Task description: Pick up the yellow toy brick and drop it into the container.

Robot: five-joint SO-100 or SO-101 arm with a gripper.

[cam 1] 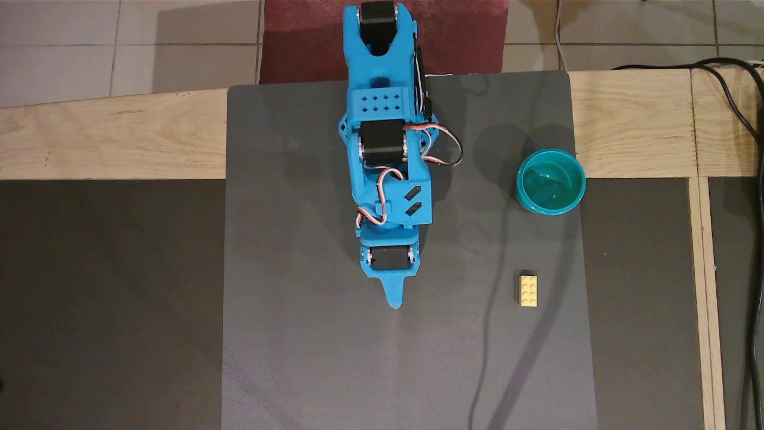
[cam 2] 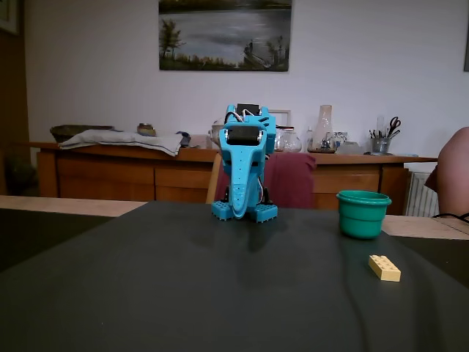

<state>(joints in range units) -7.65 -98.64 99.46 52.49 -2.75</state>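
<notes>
In the overhead view the blue arm is folded over the grey mat on the worktop (cam 1: 286,239), its pincer (cam 1: 394,295) pointing toward the bottom of the picture and carrying nothing; only one tapering blue finger shows from above, so I cannot tell from here how wide it stands. The yellow toy brick (cam 1: 528,290) lies flat, studs up, well apart from the pincer, off to its right in this view and at about the level of the fingertip, with its long side running up and down the picture. The container (cam 1: 550,181) stands upright farther up on that same side, near the mat's edge and clear of the brick. In the fixed view the arm faces the camera, the pincer (cam 2: 236,211) tucked low in front of the base with the fingers seemingly close together, though I would not swear to it; the brick (cam 2: 385,268) lies right of it and nearer the camera, and the container (cam 2: 363,213) sits behind the brick. The reach looks not yet begun. To do it well, I judge the arm should swing toward the brick, open amply, descend squarely over it and close across the short sides, keeping clear of the container.
</notes>
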